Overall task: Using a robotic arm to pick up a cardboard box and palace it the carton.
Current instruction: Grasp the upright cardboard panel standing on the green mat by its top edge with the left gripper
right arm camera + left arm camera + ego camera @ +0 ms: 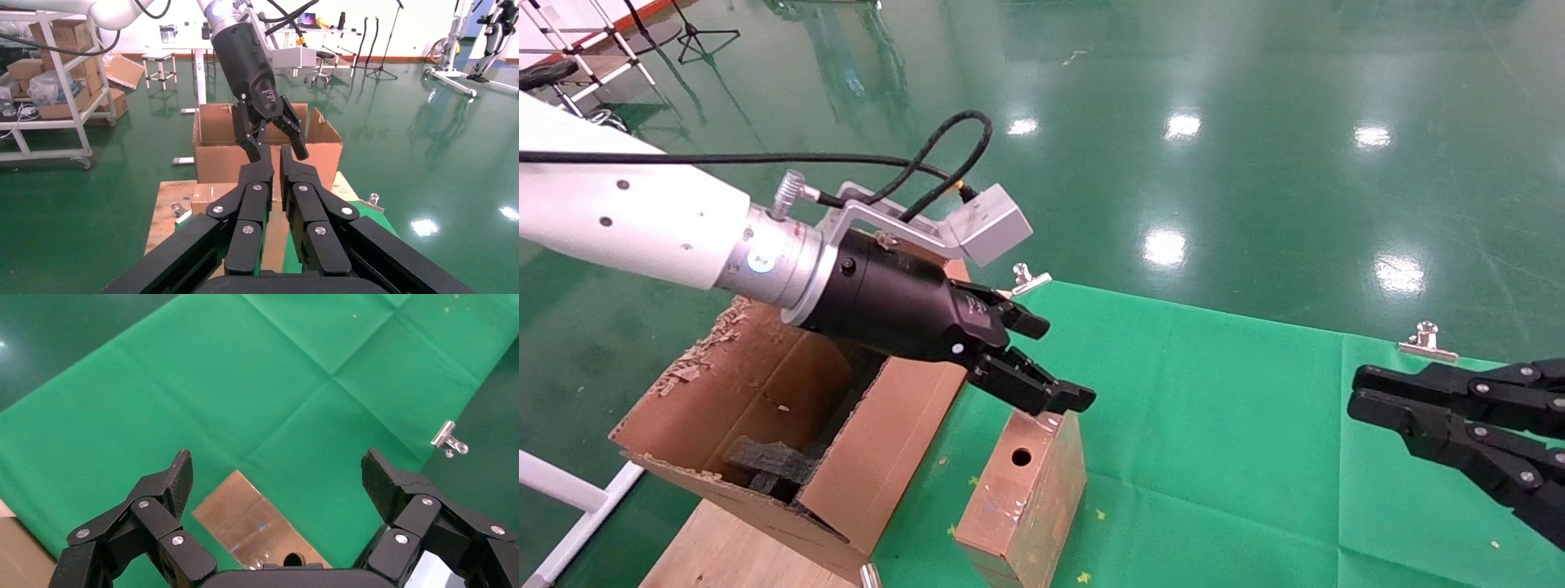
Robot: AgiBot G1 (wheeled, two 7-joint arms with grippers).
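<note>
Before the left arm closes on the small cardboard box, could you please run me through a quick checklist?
1. Left gripper fingers open: ok.
2. Left gripper poised over the cardboard box, box between the fingers in the left wrist view: ok.
3. Box standing free on the green cloth: ok.
4. Carton flaps open, foam pieces inside: ok.
5. Right gripper shut, off to the right: ok.
6. Fingers touching the box: cannot tell.

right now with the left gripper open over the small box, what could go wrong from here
1. The left gripper is open just above the far end of the cardboard box, not its middle; closing there may tilt or drop it.
2. The box's face is shiny tape, so the fingers might slip.
3. The carton stands close beside the box with ragged flaps and foam pieces inside; the box could snag or land unevenly.
</note>
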